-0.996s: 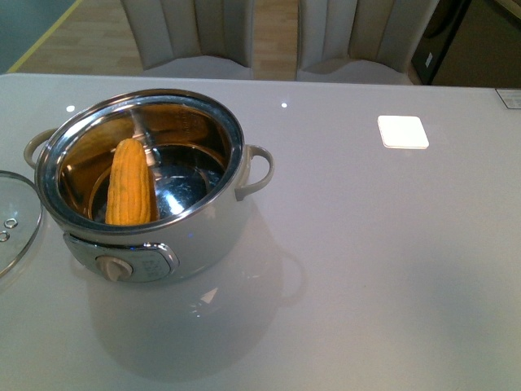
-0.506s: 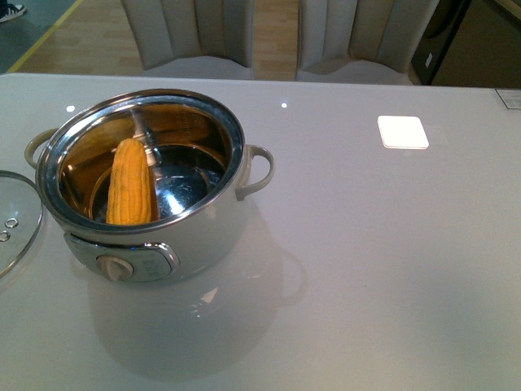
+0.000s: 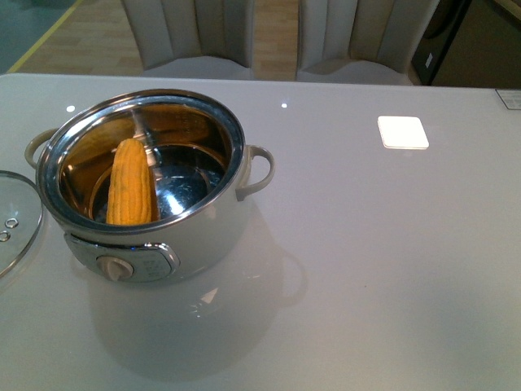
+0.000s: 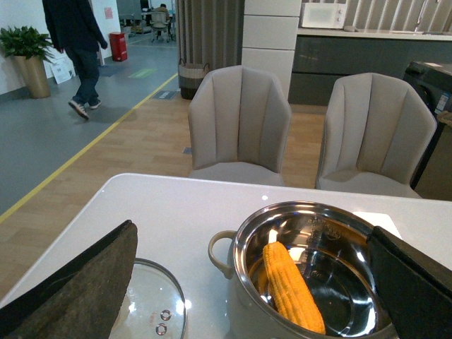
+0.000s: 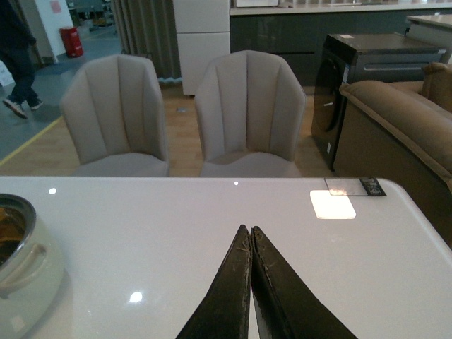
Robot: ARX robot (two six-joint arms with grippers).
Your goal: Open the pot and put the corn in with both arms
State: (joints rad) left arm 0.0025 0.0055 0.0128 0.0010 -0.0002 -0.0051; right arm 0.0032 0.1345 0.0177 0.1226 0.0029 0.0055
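The pot [image 3: 142, 183] stood open at the left part of the table [image 3: 391, 269], with its dial panel turned toward the robot. The corn [image 3: 132, 183] lay inside it, leaning with its tip against the back wall of the steel bowl and its thick end low near the front. This seemed the natural rest of a cob dropped in from above. The lid [image 3: 15, 220] lay flat on the table just beside the pot, on its left side, apart from the rim; I judged it was set there so the opening was free. With the lid off and the corn in, the task looked finished.

In the front view no arm was visible, so both seemed drawn back. In the left wrist view the left gripper [image 4: 254, 282] had its fingers [image 4: 78, 289] spread wide and held nothing; the pot and lid showed between them, lower and further away. In the right wrist view the right gripper [image 5: 251, 272] had its fingers pressed together, empty, above bare table, well apart from the pot.

A white square [image 3: 403, 131] lay on the far right of the table. A small label [image 5: 351, 186] sat near the table edge, but its writing was too small to read. I could read no brand on the pot.
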